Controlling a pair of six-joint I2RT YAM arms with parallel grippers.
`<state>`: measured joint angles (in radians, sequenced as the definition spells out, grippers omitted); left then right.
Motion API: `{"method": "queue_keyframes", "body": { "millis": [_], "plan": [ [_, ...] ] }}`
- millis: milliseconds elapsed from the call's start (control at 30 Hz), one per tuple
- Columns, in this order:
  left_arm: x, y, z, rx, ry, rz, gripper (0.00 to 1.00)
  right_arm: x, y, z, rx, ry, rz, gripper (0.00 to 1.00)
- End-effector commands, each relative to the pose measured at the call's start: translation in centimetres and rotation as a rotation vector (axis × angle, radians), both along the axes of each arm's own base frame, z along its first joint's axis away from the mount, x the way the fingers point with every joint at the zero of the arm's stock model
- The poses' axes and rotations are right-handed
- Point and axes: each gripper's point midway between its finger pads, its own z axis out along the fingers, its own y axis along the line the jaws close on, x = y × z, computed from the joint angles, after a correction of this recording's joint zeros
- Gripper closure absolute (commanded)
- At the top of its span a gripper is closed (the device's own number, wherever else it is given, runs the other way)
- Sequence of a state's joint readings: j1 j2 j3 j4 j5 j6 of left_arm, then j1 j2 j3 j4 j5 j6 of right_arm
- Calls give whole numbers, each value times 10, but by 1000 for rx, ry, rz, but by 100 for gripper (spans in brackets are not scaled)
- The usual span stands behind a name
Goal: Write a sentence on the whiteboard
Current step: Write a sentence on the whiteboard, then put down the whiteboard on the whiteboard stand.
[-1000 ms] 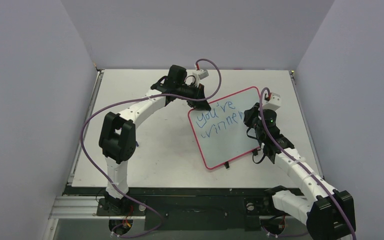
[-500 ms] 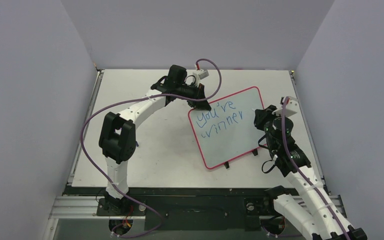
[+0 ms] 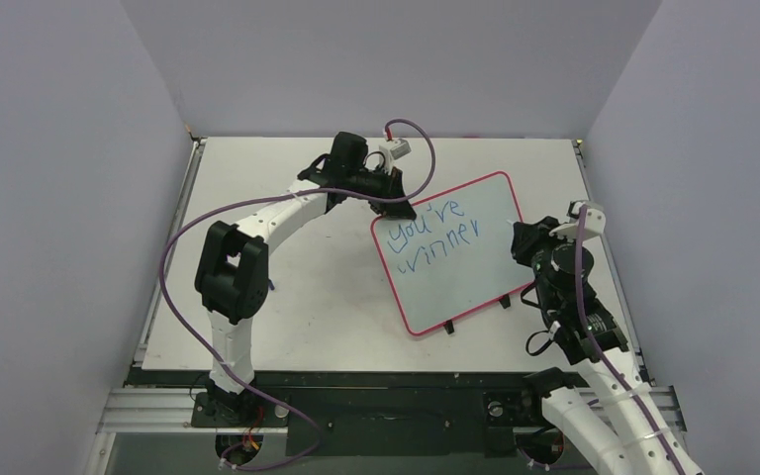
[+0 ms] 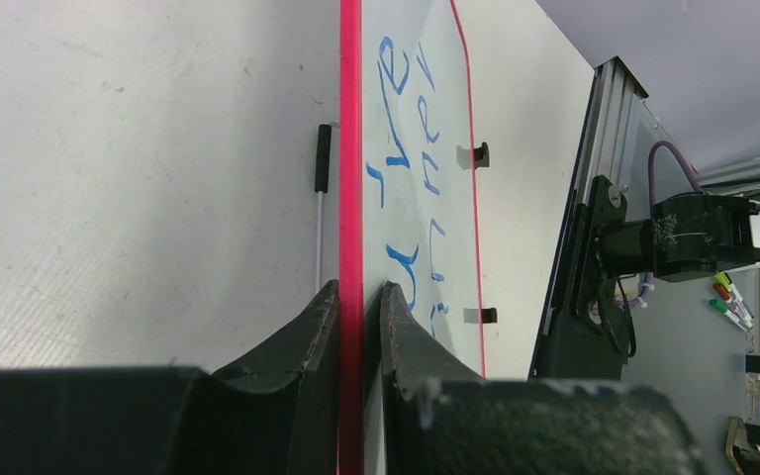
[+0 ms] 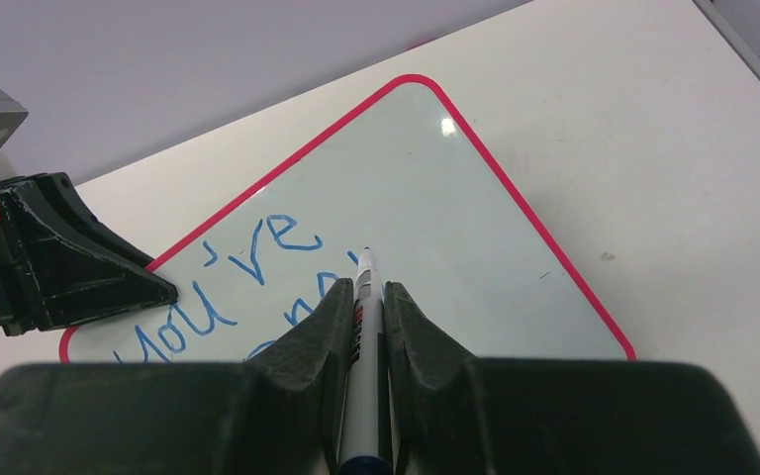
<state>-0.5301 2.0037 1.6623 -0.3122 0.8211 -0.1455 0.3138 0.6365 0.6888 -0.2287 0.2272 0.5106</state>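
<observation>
Top view: left gripper [image 3: 393,206] is closed on the far-left corner of the whiteboard [image 3: 470,282]; the board stretches away to the right of that hand, set at a slant on the table [image 3: 287,297]; the sentence [image 3: 432,236], blue and uneven, shows two slanted lines reading "You're winner", beginning just beside the left fingers; right gripper [image 3: 522,237] sits off the board's right edge, close by the frame, jaws together; what it carries is not clear from up here; two small black feet [image 3: 449,328] stick out from the board's near edge.

Left wrist view: the board is seen edge-on; both fingers [image 4: 312,341] are pressed against the pink-red frame [image 4: 351,198], one on each side, clamped; the frame runs straight ahead from the fingertips; the blue lettering lies on the face to the right of it; a thin white rod with a black end [image 4: 323,158] lies ahead of the fingers on the table, just left of the frame; touching it or not, cannot tell.

Right wrist view: jaws squeezed on a pen [image 5: 364,327], white barrel, tip poking forward past the fingertips; the tip points over the board's white face, just right of the "re"; whether it meets the surface, cannot tell; the left gripper shows ahead and to the left, at the board's corner.
</observation>
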Motion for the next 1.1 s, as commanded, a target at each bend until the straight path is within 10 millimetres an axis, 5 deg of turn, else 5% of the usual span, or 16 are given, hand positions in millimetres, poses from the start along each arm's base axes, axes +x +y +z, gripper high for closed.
{"method": "queue_keyframes", "body": {
  "millis": [0, 533, 1067],
  "plan": [
    [-16, 1, -54, 121, 5, -51, 100, -3, -4, 5, 9, -23, -16, 100],
    [-17, 5, -67, 155, -22, -80, 76, -10, -9, 0, -13, -3, -23, 100],
    [-15, 0, -49, 152, -83, -94, 51, -8, -8, -7, -17, 15, -25, 100]
  ]
}}
